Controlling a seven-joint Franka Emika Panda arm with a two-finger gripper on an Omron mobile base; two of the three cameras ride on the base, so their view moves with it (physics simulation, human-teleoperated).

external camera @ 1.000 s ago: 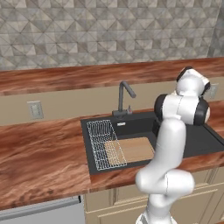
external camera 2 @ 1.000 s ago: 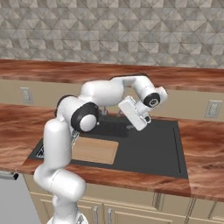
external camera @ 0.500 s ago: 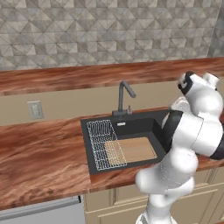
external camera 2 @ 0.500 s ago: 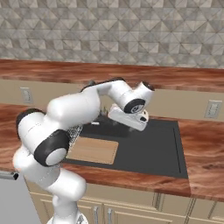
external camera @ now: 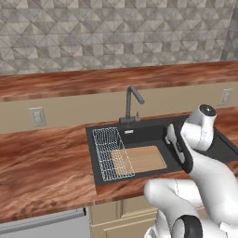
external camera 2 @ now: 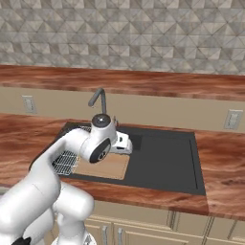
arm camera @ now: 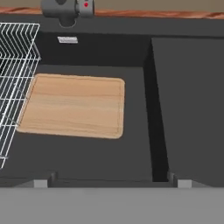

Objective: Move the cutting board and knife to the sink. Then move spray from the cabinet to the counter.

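Observation:
The light tan cutting board (arm camera: pixel 74 107) lies flat on the floor of the dark sink (arm camera: pixel 188 100), beside the wire rack (arm camera: pixel 13 78). It also shows as the cutting board (external camera: pixel 144 159) in the left base view and the cutting board (external camera 2: pixel 103 166) in the right base view. My gripper (arm camera: pixel 109 181) hangs open above the basin, nothing between its widely spread fingertips (arm camera: pixel 41 183). In the right base view the gripper (external camera 2: pixel 125 144) sits just above the board's right edge. The knife and the spray are out of view. The red-brown counter (external camera: pixel 46 162) surrounds the sink (external camera 2: pixel 162 158).
A dark faucet (external camera: pixel 131 104) stands behind the sink, its base (arm camera: pixel 65 11) at the top of the hand view. The white wire rack (external camera: pixel 109 153) fills the basin's left part. A raised step (arm camera: pixel 153 109) divides the basin. Wall sockets (external camera: pixel 37 116) sit on the backsplash.
The arm has folded down over the sink, carrying the gripper left and lower toward the cutting board. The jaws have stayed open and the board has not moved.

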